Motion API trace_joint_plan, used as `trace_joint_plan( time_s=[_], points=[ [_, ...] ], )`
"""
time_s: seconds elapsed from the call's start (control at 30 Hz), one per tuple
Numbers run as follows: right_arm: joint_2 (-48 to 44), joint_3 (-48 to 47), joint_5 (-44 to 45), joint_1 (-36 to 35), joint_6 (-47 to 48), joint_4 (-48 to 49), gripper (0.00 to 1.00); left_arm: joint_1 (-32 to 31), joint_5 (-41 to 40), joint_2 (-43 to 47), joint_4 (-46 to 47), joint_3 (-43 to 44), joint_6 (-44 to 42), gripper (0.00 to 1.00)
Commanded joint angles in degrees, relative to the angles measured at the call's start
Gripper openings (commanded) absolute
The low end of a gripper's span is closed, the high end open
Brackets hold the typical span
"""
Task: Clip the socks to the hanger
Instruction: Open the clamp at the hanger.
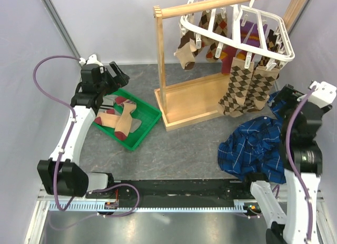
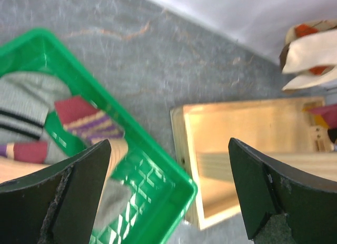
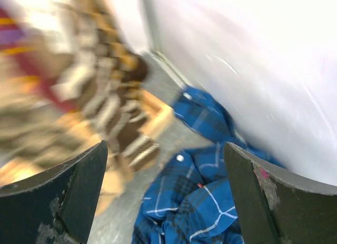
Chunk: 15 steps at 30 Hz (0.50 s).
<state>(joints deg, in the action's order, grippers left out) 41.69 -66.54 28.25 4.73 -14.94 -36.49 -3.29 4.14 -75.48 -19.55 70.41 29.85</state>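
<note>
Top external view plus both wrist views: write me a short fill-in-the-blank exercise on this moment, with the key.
The tan socks with maroon toes lie in a shallow ____ plastic tray. The white plastic grid hanger hangs from the ____ rail. The crumpled blue plaid cloth lies beside the ____ arm. The left gripper and the right gripper are both ____, holding nothing.
Missing words: green; wooden; right; open.
</note>
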Motion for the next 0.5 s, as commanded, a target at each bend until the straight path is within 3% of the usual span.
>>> trace_joint_plan(
  time_s=[0.0, 0.27, 0.47],
  points=[
    [-3.4, -6.1, -10.7, -2.4, 11.1, -2.1, 0.98, -4.3, -3.7, 5.9, -8.0, 2.1, -4.0, 1.00],
    [-2.6, -13.0, -30.7, -4.3, 14.4, -2.4, 0.98, -14.5, -7.5, 13.8, -16.2, 4.6, -10.1, 1.00],
    [-0.7, -13.8, -37.6, -7.1, 14.1, 0.5, 0.98, -23.0, -7.4, 21.7, -15.1, 3.6, -10.9, 0.98]
  ],
)
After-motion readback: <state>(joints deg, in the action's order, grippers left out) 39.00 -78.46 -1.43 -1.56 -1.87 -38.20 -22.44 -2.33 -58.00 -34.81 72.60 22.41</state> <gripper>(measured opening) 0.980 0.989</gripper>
